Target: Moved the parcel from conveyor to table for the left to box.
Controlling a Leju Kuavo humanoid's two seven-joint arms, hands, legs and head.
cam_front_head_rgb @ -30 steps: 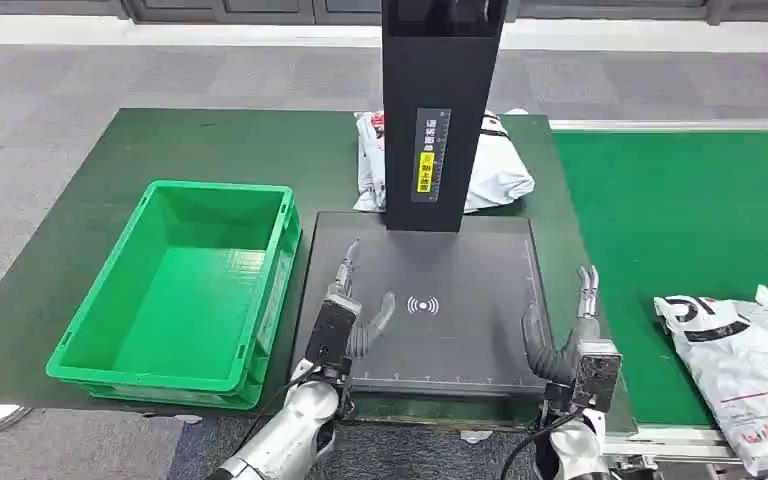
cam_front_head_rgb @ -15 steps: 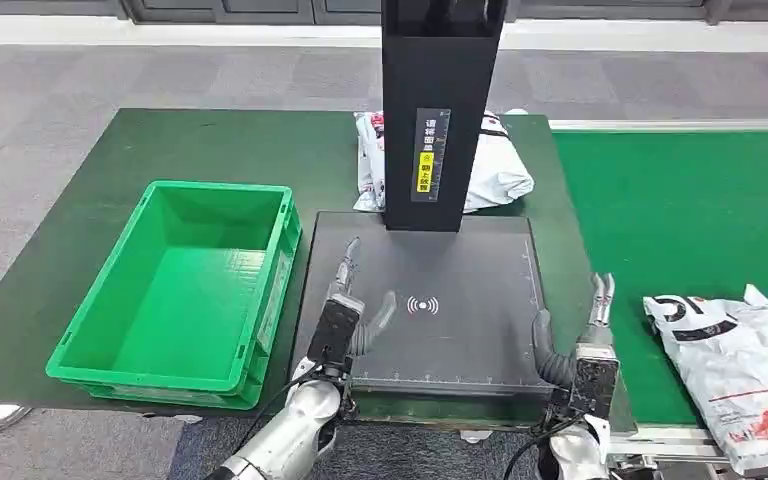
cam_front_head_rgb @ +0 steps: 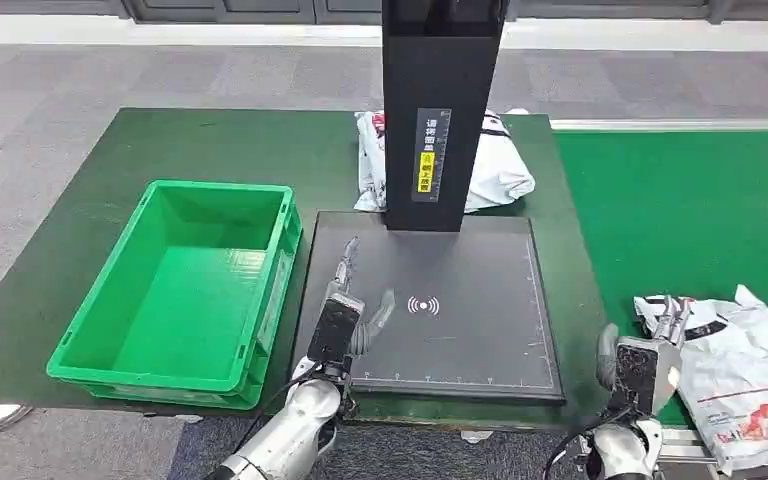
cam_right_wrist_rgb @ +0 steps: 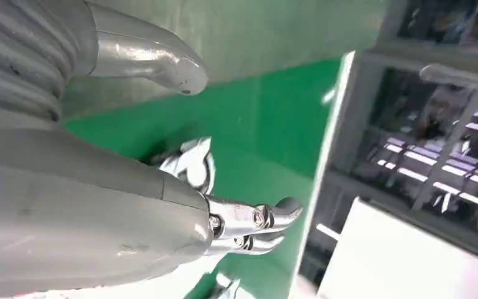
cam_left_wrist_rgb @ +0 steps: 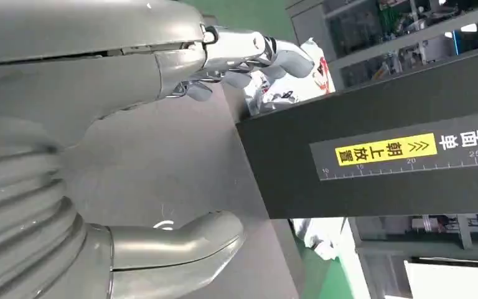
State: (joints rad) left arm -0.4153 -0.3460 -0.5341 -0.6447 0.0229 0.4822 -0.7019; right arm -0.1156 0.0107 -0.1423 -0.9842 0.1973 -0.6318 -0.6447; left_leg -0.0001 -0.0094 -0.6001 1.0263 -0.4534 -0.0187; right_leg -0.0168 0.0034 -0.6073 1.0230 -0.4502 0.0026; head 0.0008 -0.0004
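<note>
1. While the right hand [cam_front_head_rgb: 643, 360] hangs at the near edge of the conveyor [cam_front_head_rgb: 700, 210], its fingers are spread and hold nothing; their tips reach the far-left corner of the parcel [cam_front_head_rgb: 750, 375], though whether they touch the bag is hard to tell from the head view.
2. The parcel, a white bag with black and red print, lies on the conveyor's near right part, partly over the near edge.
3. In the right wrist view the thumb [cam_right_wrist_rgb: 155, 56] stands well apart from the fingers [cam_right_wrist_rgb: 255, 224], with green belt between them.
4. The left hand [cam_front_head_rgb: 345, 320] lies over the near-left corner of the black pad [cam_front_head_rgb: 480, 320], fingers apart and holding nothing.
5. The left wrist view shows that thumb [cam_left_wrist_rgb: 180, 243] clear of the fingers [cam_left_wrist_rgb: 249, 53] above the pad's grey surface.
6. A green box [cam_front_head_rgb: 100, 345] sits at the table's [cam_front_head_rgb: 160, 140] near-left part, just beside the pad.
7. A black column [cam_front_head_rgb: 440, 60] rises from the pad's far edge; a second white bag [cam_front_head_rgb: 505, 170] lies behind it at the table's far edge.
</note>
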